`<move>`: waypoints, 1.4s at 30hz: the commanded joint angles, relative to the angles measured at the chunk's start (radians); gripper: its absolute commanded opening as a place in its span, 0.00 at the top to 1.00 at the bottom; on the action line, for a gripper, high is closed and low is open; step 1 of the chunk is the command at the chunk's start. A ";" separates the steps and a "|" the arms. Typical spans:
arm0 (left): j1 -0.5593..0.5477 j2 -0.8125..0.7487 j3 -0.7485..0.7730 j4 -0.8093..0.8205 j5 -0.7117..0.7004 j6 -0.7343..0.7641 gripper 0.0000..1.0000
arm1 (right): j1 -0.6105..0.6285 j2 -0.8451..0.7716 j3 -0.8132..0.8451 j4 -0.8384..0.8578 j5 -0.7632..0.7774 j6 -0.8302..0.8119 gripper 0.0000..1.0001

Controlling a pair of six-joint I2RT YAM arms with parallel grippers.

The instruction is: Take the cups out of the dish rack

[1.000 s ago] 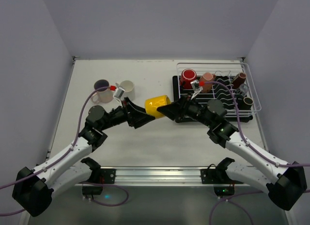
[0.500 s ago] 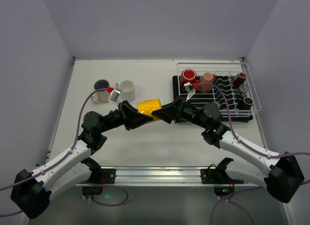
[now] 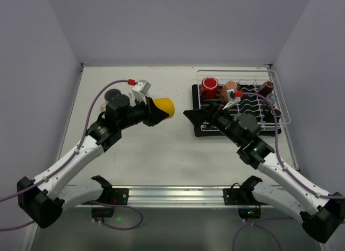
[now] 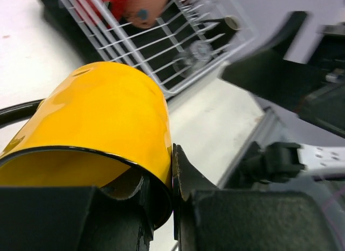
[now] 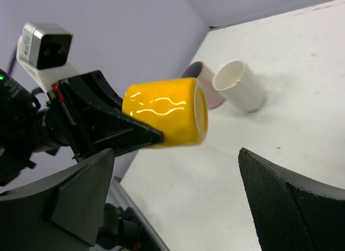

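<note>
Left pincer (image 3: 155, 109): clamps the yellow cup (image 3: 164, 106) by its wall, one finger inside the mouth, holding it clear of the tabletop (image 3: 161, 154).
Right pincer (image 3: 192, 115): wide and empty beside the dish rack (image 3: 250, 102), seemingly free to fetch another cup.
Cup axis: roughly level, with the base toward the rack and the mouth toward the left wrist.
Cup position: in the air, left of the rack.

Plain lilac walls (image 3: 178, 24) enclose the white table (image 3: 161, 154) on three sides (evenly lit).
</note>
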 commanded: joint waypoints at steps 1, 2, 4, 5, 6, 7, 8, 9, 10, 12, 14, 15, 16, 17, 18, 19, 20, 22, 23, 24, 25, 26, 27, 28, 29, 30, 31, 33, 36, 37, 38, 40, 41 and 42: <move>-0.002 0.146 0.199 -0.196 -0.172 0.194 1.00 | 0.000 -0.018 0.087 -0.240 0.193 -0.148 0.01; -0.003 0.184 0.229 -0.213 -0.193 0.208 1.00 | -0.002 -0.021 0.092 -0.283 0.213 -0.167 0.01; -0.009 0.299 0.322 -0.259 -0.256 0.241 1.00 | 0.000 -0.028 0.093 -0.310 0.225 -0.185 0.01; -0.010 0.339 0.350 -0.272 -0.278 0.247 1.00 | -0.002 -0.033 0.093 -0.318 0.230 -0.196 0.01; -0.013 0.412 0.409 -0.294 -0.298 0.255 1.00 | 0.000 -0.039 0.092 -0.324 0.242 -0.201 0.01; -0.017 0.448 0.437 -0.303 -0.330 0.269 1.00 | 0.000 -0.044 0.086 -0.332 0.247 -0.210 0.01; -0.020 0.486 0.465 -0.317 -0.350 0.275 1.00 | -0.002 -0.050 0.081 -0.334 0.251 -0.213 0.01; -0.020 0.560 0.521 -0.343 -0.353 0.278 1.00 | 0.000 -0.054 0.078 -0.335 0.261 -0.219 0.01; -0.020 0.594 0.545 -0.351 -0.353 0.287 1.00 | 0.000 -0.067 0.072 -0.340 0.261 -0.222 0.01; -0.022 0.696 0.619 -0.378 -0.393 0.298 1.00 | 0.000 -0.077 0.061 -0.343 0.264 -0.228 0.01; -0.023 0.760 0.669 -0.398 -0.413 0.307 1.00 | -0.002 -0.091 0.055 -0.347 0.261 -0.236 0.01; -0.023 0.828 0.727 -0.429 -0.423 0.312 1.00 | -0.002 -0.096 0.053 -0.354 0.262 -0.241 0.01; -0.023 0.858 0.755 -0.446 -0.442 0.321 1.00 | 0.000 -0.102 0.052 -0.367 0.267 -0.248 0.01; -0.025 0.888 0.776 -0.470 -0.451 0.324 1.00 | -0.002 -0.105 0.052 -0.372 0.273 -0.253 0.01; -0.025 0.943 0.816 -0.483 -0.468 0.332 1.00 | -0.002 -0.108 0.050 -0.374 0.278 -0.257 0.01; -0.026 0.967 0.836 -0.493 -0.474 0.335 1.00 | -0.002 -0.113 0.049 -0.381 0.282 -0.261 0.01; -0.026 0.990 0.850 -0.503 -0.480 0.340 1.00 | 0.000 -0.122 0.049 -0.383 0.288 -0.265 0.01; -0.026 1.047 0.888 -0.527 -0.496 0.350 1.00 | -0.002 -0.130 0.043 -0.384 0.294 -0.271 0.01; -0.026 1.062 0.899 -0.533 -0.502 0.353 1.00 | 0.000 -0.134 0.041 -0.386 0.297 -0.274 0.01; -0.028 1.086 0.916 -0.545 -0.511 0.361 1.00 | 0.000 -0.134 0.043 -0.386 0.298 -0.276 0.01; -0.028 1.097 0.921 -0.547 -0.511 0.364 1.00 | -0.002 -0.133 0.043 -0.389 0.298 -0.279 0.01; -0.028 1.108 0.927 -0.550 -0.511 0.369 1.00 | -0.002 -0.131 0.041 -0.389 0.296 -0.282 0.01; -0.026 1.128 0.940 -0.562 -0.522 0.375 1.00 | 0.000 -0.125 0.041 -0.389 0.296 -0.282 0.01; -0.026 1.136 0.947 -0.570 -0.528 0.378 0.96 | -0.002 -0.122 0.043 -0.398 0.301 -0.284 0.01; -0.028 1.143 0.950 -0.575 -0.534 0.381 0.92 | -0.002 -0.117 0.046 -0.404 0.305 -0.285 0.01; -0.026 1.155 0.960 -0.585 -0.546 0.384 0.89 | -0.002 -0.108 0.047 -0.407 0.310 -0.285 0.01; -0.028 1.162 0.964 -0.593 -0.554 0.386 0.83 | 0.000 -0.105 0.050 -0.415 0.313 -0.288 0.01; -0.026 1.162 0.965 -0.598 -0.560 0.389 0.75 | -0.002 -0.093 0.059 -0.427 0.322 -0.288 0.01; -0.026 1.151 0.964 -0.598 -0.577 0.389 0.59 | -0.002 -0.080 0.072 -0.439 0.334 -0.293 0.01; -0.028 1.148 0.965 -0.598 -0.577 0.387 0.56 | 0.000 -0.068 0.078 -0.447 0.342 -0.296 0.01; -0.028 1.143 0.967 -0.598 -0.577 0.387 0.52 | -0.002 -0.062 0.084 -0.456 0.353 -0.299 0.01; -0.026 1.128 0.971 -0.598 -0.580 0.389 0.45 | -0.002 -0.047 0.113 -0.479 0.389 -0.311 0.01; -0.028 1.125 0.973 -0.596 -0.580 0.390 0.43 | -0.002 -0.033 0.121 -0.484 0.402 -0.317 0.01; -0.028 1.116 0.976 -0.598 -0.582 0.392 0.41 | 0.000 -0.025 0.137 -0.490 0.412 -0.322 0.01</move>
